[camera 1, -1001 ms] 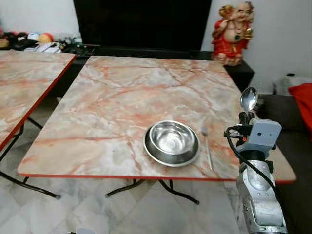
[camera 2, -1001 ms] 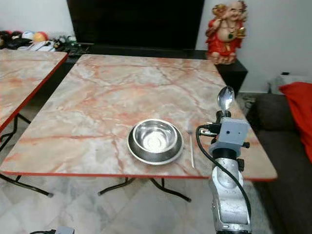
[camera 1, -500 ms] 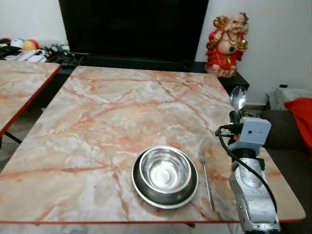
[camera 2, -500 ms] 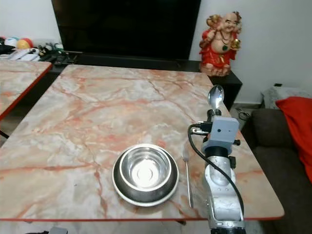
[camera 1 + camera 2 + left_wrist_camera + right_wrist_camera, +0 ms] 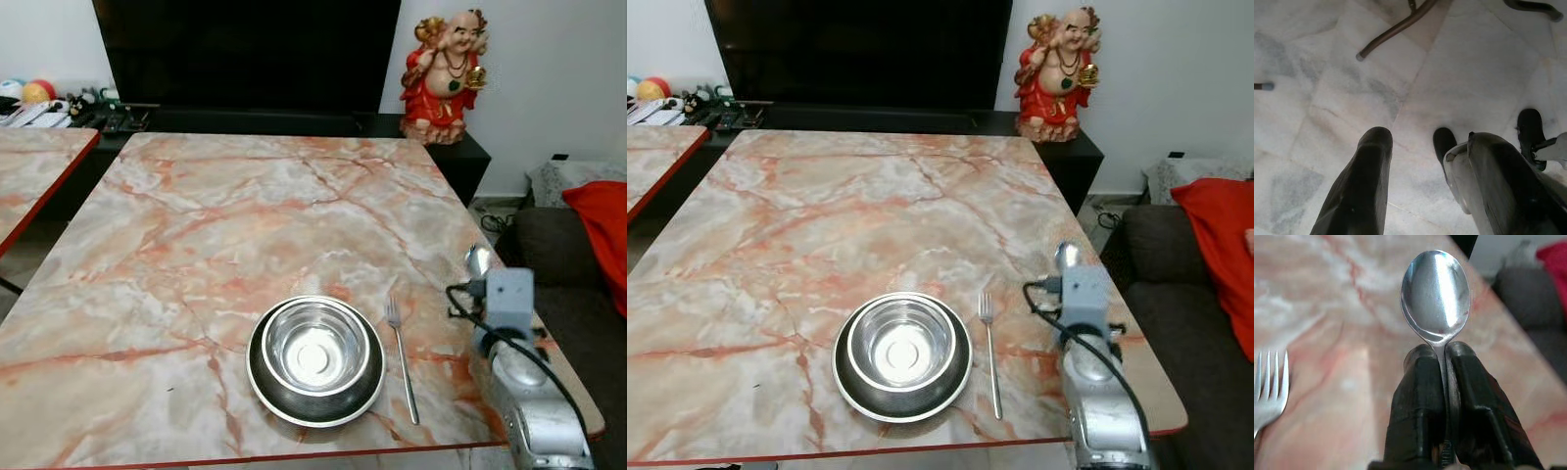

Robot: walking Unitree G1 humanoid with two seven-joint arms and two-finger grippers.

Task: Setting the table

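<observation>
A steel bowl [image 5: 315, 357] sits in a dark plate near the front edge of the marble table [image 5: 245, 215]. A fork [image 5: 400, 357] lies just right of it, tines pointing away from me. My right gripper [image 5: 1442, 352] is shut on a spoon's handle, and the spoon [image 5: 478, 259] stands bowl-up above the table's right side, right of the fork [image 5: 1271, 382]. My left gripper [image 5: 1425, 139] hangs open over the tiled floor with nothing between its fingers.
A second marble table [image 5: 29, 176] stands to the left. Behind the table are a black TV [image 5: 245, 49] on a low cabinet and a red statue [image 5: 441, 64]. A dark sofa with a red cloth [image 5: 598, 206] stands at the right. Table legs [image 5: 1396, 29] cross the floor.
The camera has moved closer to the table. My right gripper has come down with the spoon, which now sits lower, near the table's right edge beside the fork.
</observation>
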